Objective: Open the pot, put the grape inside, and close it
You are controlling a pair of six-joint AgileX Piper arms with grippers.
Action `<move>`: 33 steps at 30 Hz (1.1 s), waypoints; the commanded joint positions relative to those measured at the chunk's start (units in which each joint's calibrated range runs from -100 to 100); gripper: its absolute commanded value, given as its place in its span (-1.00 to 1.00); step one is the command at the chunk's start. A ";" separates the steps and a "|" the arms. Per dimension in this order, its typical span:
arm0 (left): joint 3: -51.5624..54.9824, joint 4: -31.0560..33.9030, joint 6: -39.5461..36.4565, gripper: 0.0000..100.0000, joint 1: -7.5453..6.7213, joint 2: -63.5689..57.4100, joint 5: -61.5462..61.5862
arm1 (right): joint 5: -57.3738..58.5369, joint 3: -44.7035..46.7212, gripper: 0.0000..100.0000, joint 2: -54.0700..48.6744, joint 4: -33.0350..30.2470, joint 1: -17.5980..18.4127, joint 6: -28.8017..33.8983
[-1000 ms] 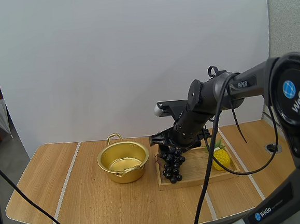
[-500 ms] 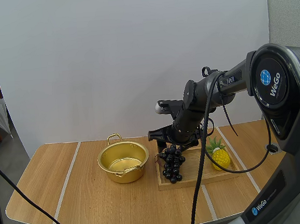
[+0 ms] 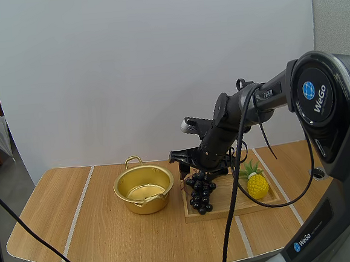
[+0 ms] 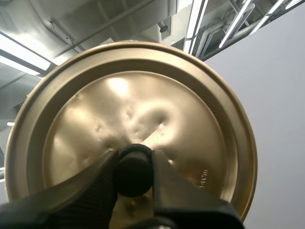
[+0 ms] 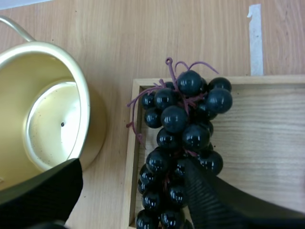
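Grapes: a bunch of glossy, near-black round beads [image 5: 183,138] on thin purple stems, lying on the wooden tray at its 9 o'clock edge, some berries over the rim; in the high view the bunch [image 3: 201,192] sits directly under the right arm's end.
Right pincer: [image 5: 133,167] spread wide over the bunch – one ribbed black finger above the berries, the other out over the gap toward the pot; nothing is pinched between them. In the high view it [image 3: 192,163] hangs just above the grapes.
Wooden tray: [image 3: 229,204] pale grained wood, rectangular, with a low raised rim [image 5: 267,81].
Pot: [image 3: 144,188] round, shiny brass-gold metal, lid off, standing at 9 o'clock of the tray and just beside it; a loop handle at its 12 o'clock rim. The wall [image 5: 93,119] is smooth, and the inside floor is pale with one small dark speck.
Lid: [image 4: 190,109] a gold metal disc with a stepped rim and a few shallow dents, seen from its top side.
Left pincer: [image 4: 135,157] clamped on the lid's black round knob – a finger on either side.
Pineapple: [image 3: 257,184] small, yellow, knobbly, green-leaved, on the tray at 3 o'clock of the grapes.
Bench: [image 3: 48,220] light wood with rounded corners, crossed by white tape lines [image 3: 78,208].
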 commanded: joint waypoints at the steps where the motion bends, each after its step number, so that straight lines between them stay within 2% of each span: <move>1: -0.51 0.62 -0.64 -1.00 -0.20 -0.43 -3.18 | 1.24 -0.95 1.00 -0.39 -3.46 0.20 3.98; 8: -0.51 0.62 -0.64 -1.00 -0.20 -0.43 -3.18 | 1.28 -1.43 1.00 -0.11 -9.29 0.24 9.50; 13: -0.51 0.62 -0.64 -1.00 -0.20 -0.43 -3.18 | 7.57 -6.15 1.00 4.03 -12.33 0.24 13.91; 19: -0.51 0.62 -0.64 -1.00 -0.20 -0.43 -3.18 | 7.15 -7.34 1.00 5.85 -13.55 0.70 14.74; 24: -0.51 0.62 -0.64 -1.00 -0.20 -0.43 -3.18 | 5.32 -7.34 1.00 6.76 -20.20 2.34 19.82; 33: -0.51 0.62 -0.64 -1.00 -0.20 -0.43 -3.18 | 3.32 -7.34 1.00 10.93 -21.10 2.87 21.12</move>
